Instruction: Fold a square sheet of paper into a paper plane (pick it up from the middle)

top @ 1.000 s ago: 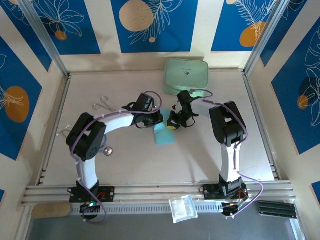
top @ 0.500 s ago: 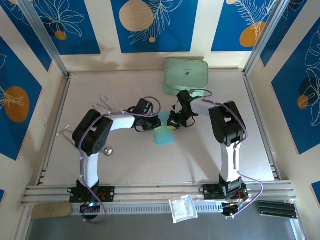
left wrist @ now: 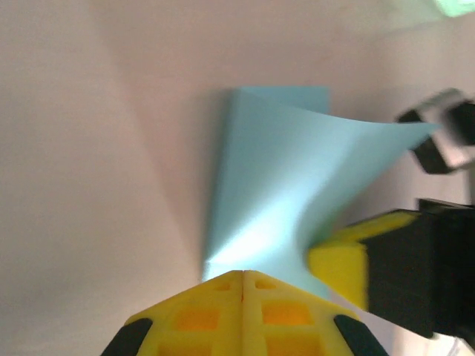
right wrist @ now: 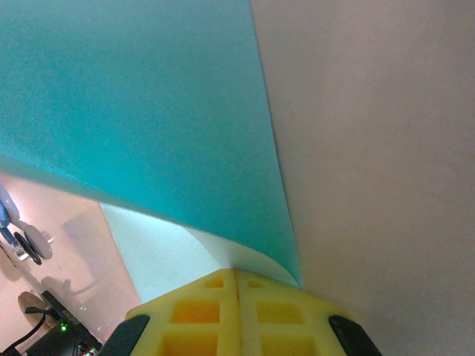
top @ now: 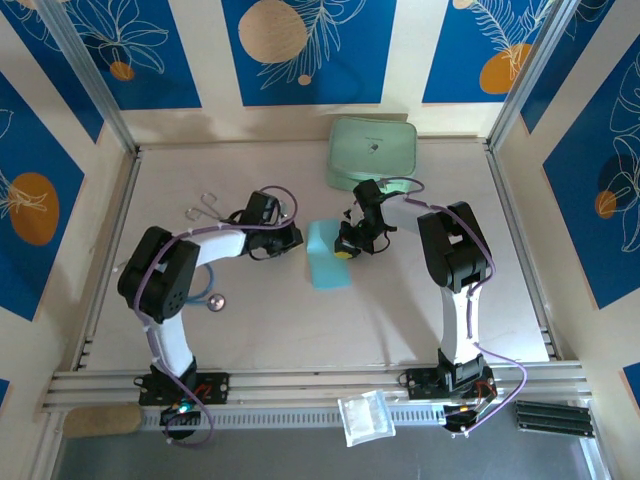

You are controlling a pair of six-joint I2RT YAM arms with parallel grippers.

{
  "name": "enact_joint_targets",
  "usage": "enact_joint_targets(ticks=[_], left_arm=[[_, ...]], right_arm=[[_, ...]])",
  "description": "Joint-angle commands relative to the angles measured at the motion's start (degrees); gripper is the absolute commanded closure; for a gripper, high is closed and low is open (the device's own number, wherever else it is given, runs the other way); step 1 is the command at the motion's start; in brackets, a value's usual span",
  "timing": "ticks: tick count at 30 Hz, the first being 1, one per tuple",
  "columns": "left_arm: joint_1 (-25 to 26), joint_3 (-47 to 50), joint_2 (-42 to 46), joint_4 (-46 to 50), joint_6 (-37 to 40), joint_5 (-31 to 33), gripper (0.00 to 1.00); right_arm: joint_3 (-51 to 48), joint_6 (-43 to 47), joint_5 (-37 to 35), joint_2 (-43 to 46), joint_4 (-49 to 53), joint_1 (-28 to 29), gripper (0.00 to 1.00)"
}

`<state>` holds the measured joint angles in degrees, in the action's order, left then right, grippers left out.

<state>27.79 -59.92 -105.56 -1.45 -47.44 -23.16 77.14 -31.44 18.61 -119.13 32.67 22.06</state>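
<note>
Nowhere can any writing be read: the mint-green case (top: 372,152) carries one small dark mark on its lid, too small to make out. The table (top: 420,320) has a raised rail along its edges and open surface over its near half and its right side. The case sits against the far edge, right of centre. The blue sheet of paper (top: 328,262) lies near the middle, on the near side of the case and apart from it. It is bowed, with its left part down on the table and its right side lifted. The right gripper (top: 343,251) is clenched on that lifted right edge, and the paper comes out from between its yellow fingers (right wrist: 185,304). The left gripper (top: 296,238) is closed tight at the sheet's left edge; whether it pinches any paper I cannot tell. On the left side of the table lie metal forceps (top: 205,208) and a small round metal piece (top: 215,301).
</note>
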Motion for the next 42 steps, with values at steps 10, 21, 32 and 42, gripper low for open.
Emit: enact_joint_targets(ticks=[10,21,32,42], left_arm=[[2.7,-8.6,-10.1,-2.2,-1.5,-2.9,0.94],[-2.2,-7.0,-12.7,2.7,1.3,2.4,0.94],[-3.0,-13.8,-7.2,9.2,7.4,-0.9,0.94],[1.0,-19.0,-12.3,8.3,4.0,0.8,0.94]], right_arm=[[-3.4,0.9,-16.9,-6.6,5.7,-1.3,0.99],[-3.5,0.7,-16.6,-7.2,5.5,-1.3,0.99],[-3.4,0.6,-17.1,-6.9,5.5,-1.4,0.99],[-3.4,0.7,-16.5,-7.3,5.2,-1.3,0.99]])
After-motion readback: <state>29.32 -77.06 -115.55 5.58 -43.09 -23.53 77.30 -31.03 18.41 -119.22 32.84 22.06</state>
